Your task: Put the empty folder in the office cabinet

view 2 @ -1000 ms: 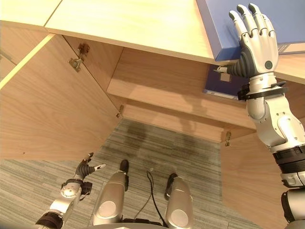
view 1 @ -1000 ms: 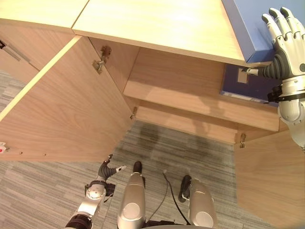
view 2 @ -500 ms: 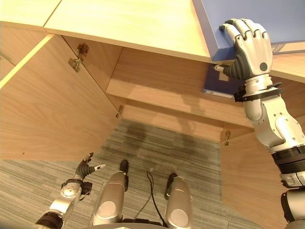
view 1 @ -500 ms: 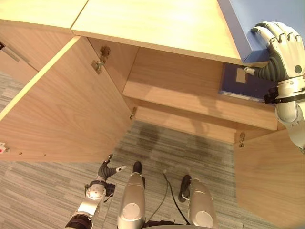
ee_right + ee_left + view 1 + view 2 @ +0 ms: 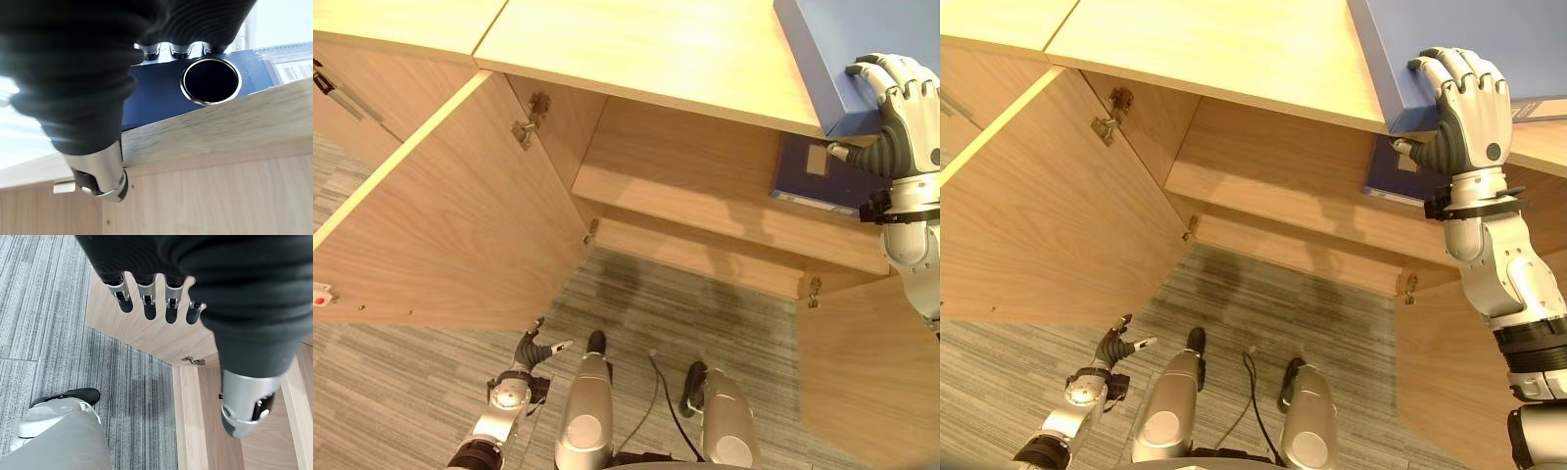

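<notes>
Since a second ago, the right hand (image 5: 1469, 108) had gone from flat, straight fingers to fingers curled over the near edge of the blue folder (image 5: 1449, 29). That folder lay flat on top of the cabinet (image 5: 636, 49), at its front edge, directly under the curled fingers, while the thumb reached down below the cabinet top. The right wrist view showed the folder's dark blue spine, with its round metal-ringed finger hole (image 5: 211, 81), resting on the wooden edge just past the hand.

Beneath the hand, inside the open cabinet, a second blue folder (image 5: 822, 176) lay flat on the shelf (image 5: 705, 196) at its right end. Both cabinet doors stood open: the left door (image 5: 440, 235) swung wide, well away from the hand, and the right door (image 5: 867, 372) hung just below the right arm.

The left hand (image 5: 536, 349) hung low over the grey carpet (image 5: 401, 392), well apart from the cabinet shelf, with its fingers (image 5: 146, 301) loosely relaxed and holding nothing.
</notes>
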{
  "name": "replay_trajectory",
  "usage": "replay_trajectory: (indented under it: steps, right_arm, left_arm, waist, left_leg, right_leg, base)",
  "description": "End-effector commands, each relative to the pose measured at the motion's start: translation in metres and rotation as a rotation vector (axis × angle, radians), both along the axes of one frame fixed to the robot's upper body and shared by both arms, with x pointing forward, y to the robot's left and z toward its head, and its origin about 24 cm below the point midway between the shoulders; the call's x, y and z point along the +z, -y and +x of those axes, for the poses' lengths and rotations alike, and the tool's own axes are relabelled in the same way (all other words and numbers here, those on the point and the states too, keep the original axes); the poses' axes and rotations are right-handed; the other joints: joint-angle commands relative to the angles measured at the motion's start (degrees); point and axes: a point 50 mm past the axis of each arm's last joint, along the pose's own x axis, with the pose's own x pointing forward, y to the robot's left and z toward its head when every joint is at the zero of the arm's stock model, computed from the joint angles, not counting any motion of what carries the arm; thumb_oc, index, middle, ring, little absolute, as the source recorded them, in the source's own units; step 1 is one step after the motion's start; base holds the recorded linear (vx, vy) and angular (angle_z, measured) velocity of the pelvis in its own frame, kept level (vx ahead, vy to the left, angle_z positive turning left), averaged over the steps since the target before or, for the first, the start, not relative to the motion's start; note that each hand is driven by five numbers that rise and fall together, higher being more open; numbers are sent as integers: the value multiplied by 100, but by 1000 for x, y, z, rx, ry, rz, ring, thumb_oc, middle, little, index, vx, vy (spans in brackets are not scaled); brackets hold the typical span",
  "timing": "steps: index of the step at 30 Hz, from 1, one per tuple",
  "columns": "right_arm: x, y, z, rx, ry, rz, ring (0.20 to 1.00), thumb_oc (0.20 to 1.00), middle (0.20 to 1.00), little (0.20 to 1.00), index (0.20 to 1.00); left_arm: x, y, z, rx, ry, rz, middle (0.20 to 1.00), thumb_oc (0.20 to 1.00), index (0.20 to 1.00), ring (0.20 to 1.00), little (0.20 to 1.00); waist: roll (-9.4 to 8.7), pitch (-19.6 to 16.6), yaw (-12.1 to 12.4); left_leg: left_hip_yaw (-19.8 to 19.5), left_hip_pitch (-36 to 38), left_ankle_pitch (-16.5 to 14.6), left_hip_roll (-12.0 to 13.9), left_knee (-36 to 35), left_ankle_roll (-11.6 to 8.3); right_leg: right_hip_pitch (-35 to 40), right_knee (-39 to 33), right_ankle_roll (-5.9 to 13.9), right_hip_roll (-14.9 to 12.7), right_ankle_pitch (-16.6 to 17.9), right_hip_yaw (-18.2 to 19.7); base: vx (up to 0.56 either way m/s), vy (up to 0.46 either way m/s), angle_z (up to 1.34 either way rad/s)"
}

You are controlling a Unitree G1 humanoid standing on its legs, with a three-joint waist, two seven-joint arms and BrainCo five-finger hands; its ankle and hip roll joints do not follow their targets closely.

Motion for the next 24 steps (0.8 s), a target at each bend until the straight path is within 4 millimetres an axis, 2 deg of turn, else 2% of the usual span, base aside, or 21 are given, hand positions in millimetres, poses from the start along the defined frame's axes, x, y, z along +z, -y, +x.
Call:
replay_trajectory:
  steps: [1, 5, 13, 24]
  right_arm:
    - [-2, -4, -7, 71, 24, 140, 200, 200, 200, 200, 200]
    - [-15, -10, -19, 117, 15, 180, 200, 200, 200, 200, 200]
    - [-29, -21, -37, 194, -24, 174, 200, 200, 200, 200, 200]
    - [-25, -25, -53, 221, -9, 108, 200, 200, 200, 200, 200]
  left_arm:
    - [3, -4, -3, 26, 27, 9, 1000, 1000, 1000, 1000, 1000]
    - [4, -5, -2, 40, 31, 11, 1000, 1000, 1000, 1000, 1000]
    - [5, -5, -1, 45, 36, 19, 1000, 1000, 1000, 1000, 1000]
    - [5, -6, -3, 45, 38, 28, 1000, 1000, 1000, 1000, 1000]
  waist:
    - [-69, -128, -79]
    - [-75, -143, -157]
    - [-123, -181, -269]
    - [-156, -286, -387]
  left_leg:
    - [42, 206, -713, 141, 475, 70]
    - [44, 202, -665, 147, 454, 88]
    - [73, 263, -641, 160, 405, 66]
    - [77, 399, -647, 208, 400, 30]
  right_leg:
    - [435, -75, 321, 30, -8, 282]
    - [413, -97, 309, 45, 27, 285]
    - [452, -136, 298, 60, 26, 273]
    - [536, -83, 290, 58, -31, 282]
  base:
    - [0, 0, 0]
    - [-8, 1, 0]
    - [-9, -2, -1]
    - [-12, -7, -4]
